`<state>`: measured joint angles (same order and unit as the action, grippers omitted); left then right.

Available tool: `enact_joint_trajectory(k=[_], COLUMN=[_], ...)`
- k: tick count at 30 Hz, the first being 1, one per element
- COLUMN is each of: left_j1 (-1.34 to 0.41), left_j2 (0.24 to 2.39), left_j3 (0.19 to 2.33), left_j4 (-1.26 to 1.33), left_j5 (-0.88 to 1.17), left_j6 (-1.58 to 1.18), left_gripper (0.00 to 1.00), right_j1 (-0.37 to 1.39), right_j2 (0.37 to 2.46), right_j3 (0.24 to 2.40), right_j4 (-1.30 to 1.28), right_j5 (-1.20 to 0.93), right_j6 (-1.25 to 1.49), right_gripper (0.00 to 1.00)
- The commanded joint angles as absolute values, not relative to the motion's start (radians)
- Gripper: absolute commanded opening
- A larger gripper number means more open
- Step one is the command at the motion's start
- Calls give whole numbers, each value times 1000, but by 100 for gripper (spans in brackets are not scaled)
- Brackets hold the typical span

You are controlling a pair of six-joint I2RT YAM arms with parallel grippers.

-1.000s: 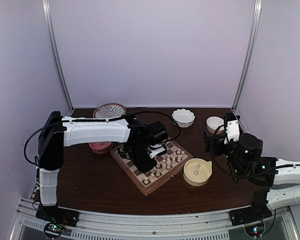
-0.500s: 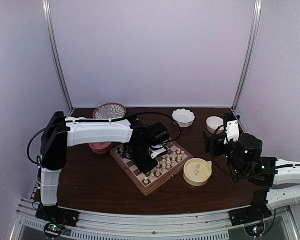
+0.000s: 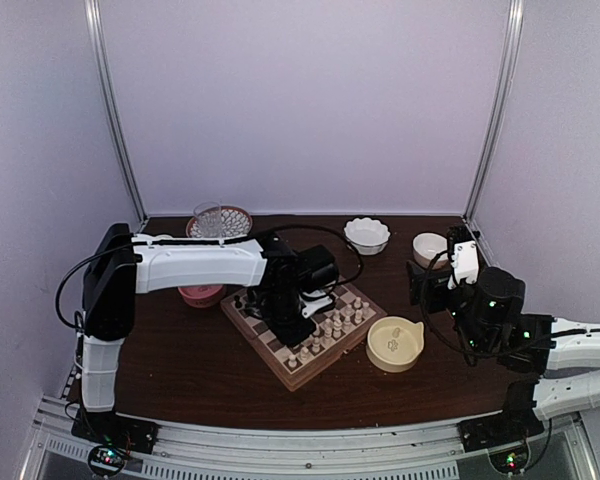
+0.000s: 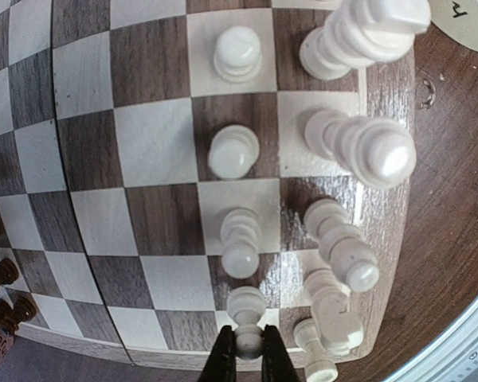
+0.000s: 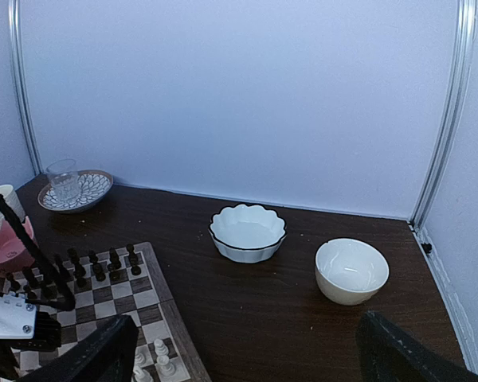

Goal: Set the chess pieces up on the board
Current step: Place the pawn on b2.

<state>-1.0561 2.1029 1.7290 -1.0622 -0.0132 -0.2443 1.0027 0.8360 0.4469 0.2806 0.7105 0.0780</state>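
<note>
The left tool [image 4: 244,350] is pinched almost closed on the head of a cream pawn [image 4: 247,305], at 6 o'clock in the left wrist view, over the edge squares of the board [image 4: 151,215]. The other chess pieces [image 4: 237,155] stand in two rows running toward 12 o'clock. The right tool [image 5: 247,334] gapes as wide as it goes and grips nothing. It hangs above the desk [image 5: 247,294] at the board's 3 o'clock.
</note>
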Motion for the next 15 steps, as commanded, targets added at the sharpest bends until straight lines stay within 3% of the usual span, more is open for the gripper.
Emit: enact_joint_trajectory(k=[1,7,15], left_j1=[-1051,-1051,-1051], left_j2=[2128,2136,2137], left_j3=[1758,1759,1762], left_j4=[-1074,-1075,-1075], left_j5=[0,-1,-8], left_j6=[-233,-236,-238], left_gripper=[4,6,18], right_j1=[999,999,999], right_j2=[835,834,836], right_j3=[435,434,435], right_j4=[281,281,279], right_j5=[699,697,696], right_j6=[84,84,83], right_gripper=[99,99,99])
